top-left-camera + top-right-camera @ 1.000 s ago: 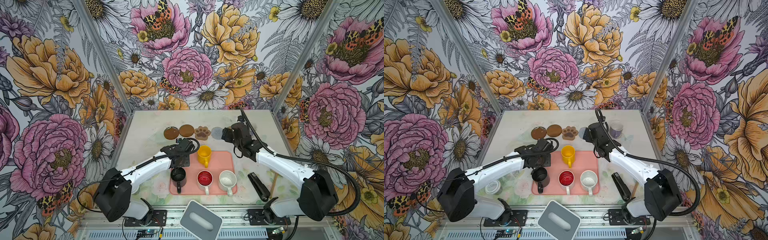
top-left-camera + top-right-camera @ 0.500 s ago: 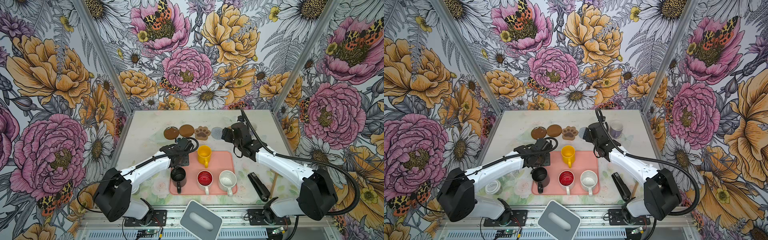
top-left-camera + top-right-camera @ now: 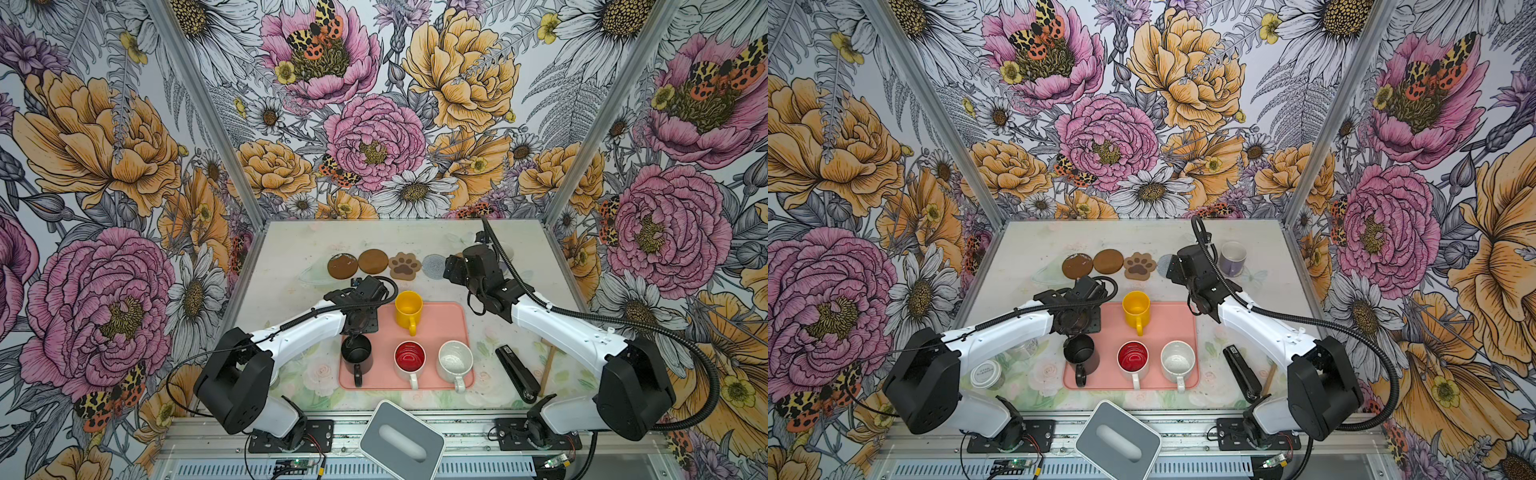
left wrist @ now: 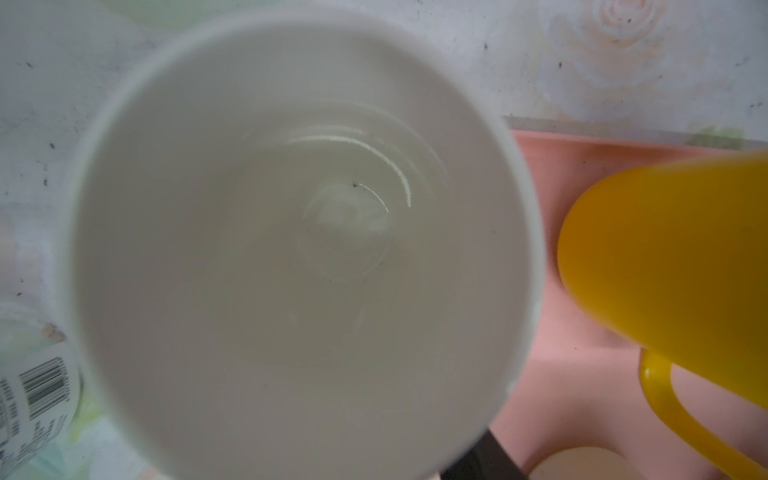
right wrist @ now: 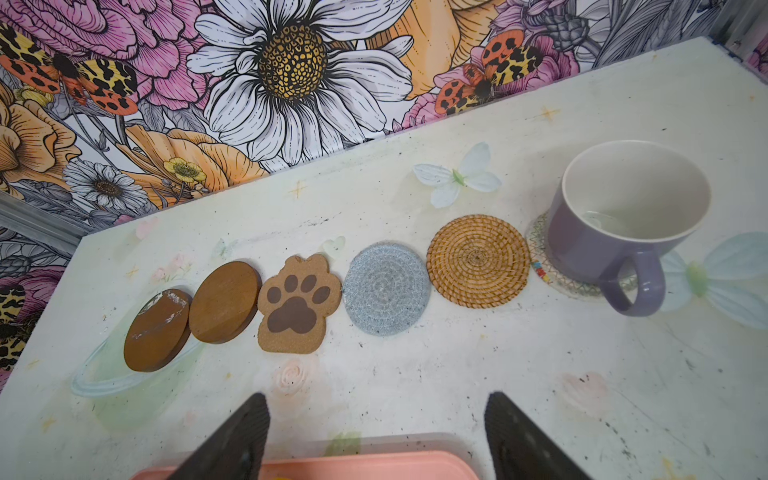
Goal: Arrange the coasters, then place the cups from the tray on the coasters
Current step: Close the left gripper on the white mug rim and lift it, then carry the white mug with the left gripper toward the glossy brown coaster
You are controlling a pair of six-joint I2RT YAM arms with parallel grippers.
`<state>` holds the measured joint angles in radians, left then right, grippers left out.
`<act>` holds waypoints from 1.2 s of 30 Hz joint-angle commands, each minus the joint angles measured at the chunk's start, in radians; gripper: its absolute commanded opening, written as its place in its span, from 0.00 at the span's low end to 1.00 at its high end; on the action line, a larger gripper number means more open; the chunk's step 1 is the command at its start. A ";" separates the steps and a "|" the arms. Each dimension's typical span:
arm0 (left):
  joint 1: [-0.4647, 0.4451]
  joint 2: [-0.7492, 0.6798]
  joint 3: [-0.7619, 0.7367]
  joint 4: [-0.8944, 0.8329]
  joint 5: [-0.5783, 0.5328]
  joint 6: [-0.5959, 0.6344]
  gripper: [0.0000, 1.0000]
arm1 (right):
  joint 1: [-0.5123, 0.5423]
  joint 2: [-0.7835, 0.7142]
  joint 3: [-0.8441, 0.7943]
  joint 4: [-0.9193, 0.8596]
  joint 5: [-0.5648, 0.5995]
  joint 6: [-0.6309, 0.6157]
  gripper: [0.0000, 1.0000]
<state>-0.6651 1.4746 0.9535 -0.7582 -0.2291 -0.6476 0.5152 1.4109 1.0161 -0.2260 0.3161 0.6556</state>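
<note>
Six coasters lie in a close-set row across the far part of the table (image 3: 291,257): a brown disc (image 5: 156,330), a second brown disc (image 5: 224,301), a paw-shaped coaster (image 5: 297,305), a grey woven coaster (image 5: 386,289), a rattan coaster (image 5: 478,261) and a whitish patterned coaster (image 5: 536,245). The lavender cup (image 5: 623,232) stands upright on the whitish patterned coaster; the other five are bare. Nearer the robot lies the pink tray (image 3: 444,324). On it, the yellow cup (image 3: 408,307) stands by the far edge. The black cup (image 3: 356,353), the red-lined cup (image 3: 409,359) and the speckled cup (image 3: 455,361) stand in a line along the near edge, all upright. The cream cup (image 4: 291,249) fills the left wrist view, seen straight down its mouth. It is at the tray's far left corner, just beside the yellow cup. In both top views it is hidden under the left gripper (image 3: 360,326). That gripper's fingers do not show, so I cannot tell how wide it is or whether it holds the cup. The right gripper (image 5: 376,401) hangs between the tray's far edge and the coaster row, fingers spread wide with nothing between them. To the right of the tray lie a black stapler (image 3: 517,368) and a wooden stick (image 3: 548,365). A grey box with an oval slot (image 3: 402,436) sits at the near edge.
</note>
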 commanded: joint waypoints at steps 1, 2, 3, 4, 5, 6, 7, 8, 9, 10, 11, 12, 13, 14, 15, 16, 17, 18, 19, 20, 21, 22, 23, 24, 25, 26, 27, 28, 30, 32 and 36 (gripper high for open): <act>0.009 0.007 -0.007 0.031 0.007 0.014 0.42 | -0.009 -0.001 -0.011 0.024 -0.005 0.010 0.83; 0.010 0.008 -0.006 0.032 0.006 0.014 0.40 | -0.009 -0.001 -0.011 0.024 -0.006 0.010 0.83; 0.010 0.012 -0.006 0.031 0.006 0.014 0.39 | -0.010 -0.003 -0.011 0.024 -0.006 0.011 0.83; 0.012 0.014 -0.005 0.031 0.005 0.016 0.38 | -0.010 -0.002 -0.013 0.024 -0.006 0.010 0.83; 0.012 0.018 -0.005 0.031 0.006 0.016 0.35 | -0.009 -0.003 -0.013 0.024 -0.006 0.010 0.83; 0.013 0.020 -0.004 0.032 0.006 0.016 0.34 | -0.012 -0.003 -0.012 0.024 -0.006 0.010 0.83; 0.013 0.022 -0.004 0.031 0.005 0.016 0.33 | -0.012 -0.004 -0.013 0.024 -0.006 0.009 0.83; 0.014 0.023 -0.004 0.032 0.000 0.015 0.30 | -0.012 -0.006 -0.013 0.024 -0.005 0.009 0.83; 0.015 0.023 -0.004 0.031 -0.004 0.013 0.27 | -0.012 -0.007 -0.014 0.024 -0.006 0.009 0.83; 0.016 0.023 -0.003 0.032 -0.005 0.013 0.26 | -0.012 -0.008 -0.014 0.024 -0.006 0.008 0.83; 0.018 0.023 -0.005 0.031 -0.006 0.012 0.23 | -0.012 -0.009 -0.016 0.024 -0.006 0.008 0.83; 0.019 0.024 -0.005 0.032 -0.005 0.013 0.20 | -0.012 -0.012 -0.017 0.024 -0.004 0.008 0.83; 0.019 0.024 -0.004 0.031 -0.004 0.014 0.18 | -0.013 -0.013 -0.018 0.024 -0.004 0.009 0.83; 0.020 0.026 -0.004 0.032 -0.004 0.014 0.15 | -0.013 -0.015 -0.019 0.024 -0.004 0.009 0.83; 0.021 0.027 -0.004 0.031 -0.004 0.014 0.12 | -0.014 -0.015 -0.019 0.024 -0.005 0.009 0.83; 0.021 0.028 -0.004 0.031 -0.003 0.015 0.09 | -0.014 -0.016 -0.020 0.024 -0.005 0.009 0.83; 0.021 0.029 -0.004 0.032 -0.003 0.014 0.06 | -0.015 -0.016 -0.021 0.024 -0.005 0.009 0.83; 0.021 0.028 -0.003 0.032 -0.003 0.014 0.03 | -0.015 -0.017 -0.020 0.024 -0.004 0.009 0.83; 0.020 0.029 -0.004 0.031 -0.005 0.014 0.00 | -0.016 -0.017 -0.021 0.024 -0.004 0.010 0.83; 0.021 0.028 -0.002 0.031 -0.006 0.013 0.00 | -0.016 -0.018 -0.021 0.024 -0.004 0.010 0.83; 0.021 0.028 -0.003 0.031 -0.007 0.011 0.00 | -0.016 -0.018 -0.022 0.024 -0.006 0.009 0.83; 0.021 0.026 -0.002 0.031 -0.010 0.011 0.00 | -0.016 -0.018 -0.023 0.024 -0.006 0.010 0.83; 0.021 0.023 -0.001 0.031 -0.013 0.010 0.00 | -0.015 -0.020 -0.024 0.024 -0.006 0.010 0.83; 0.019 0.019 -0.001 0.031 -0.019 0.008 0.00 | -0.015 -0.020 -0.025 0.024 -0.006 0.010 0.83; 0.017 0.011 0.000 0.031 -0.027 0.004 0.00 | -0.016 -0.022 -0.026 0.024 -0.006 0.010 0.83; 0.015 0.003 0.000 0.031 -0.039 0.000 0.00 | -0.017 -0.024 -0.026 0.024 -0.005 0.010 0.83; 0.014 -0.007 0.001 0.031 -0.053 -0.007 0.00 | -0.017 -0.024 -0.027 0.024 -0.005 0.011 0.83; 0.012 -0.020 0.001 0.032 -0.071 -0.015 0.00 | -0.018 -0.027 -0.027 0.024 -0.004 0.012 0.83; 0.010 -0.043 0.005 0.031 -0.097 -0.019 0.00 | -0.018 -0.026 -0.029 0.024 -0.003 0.014 0.83; 0.009 -0.068 0.011 0.032 -0.115 -0.020 0.00 | -0.018 -0.025 -0.030 0.024 -0.005 0.018 0.83; 0.010 -0.105 0.019 0.031 -0.142 -0.021 0.00 | -0.018 -0.024 -0.026 0.024 -0.009 0.019 0.83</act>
<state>-0.6514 1.4231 0.9535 -0.7589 -0.2970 -0.6525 0.5022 1.4075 0.9909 -0.2245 0.3157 0.6640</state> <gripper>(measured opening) 0.155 0.832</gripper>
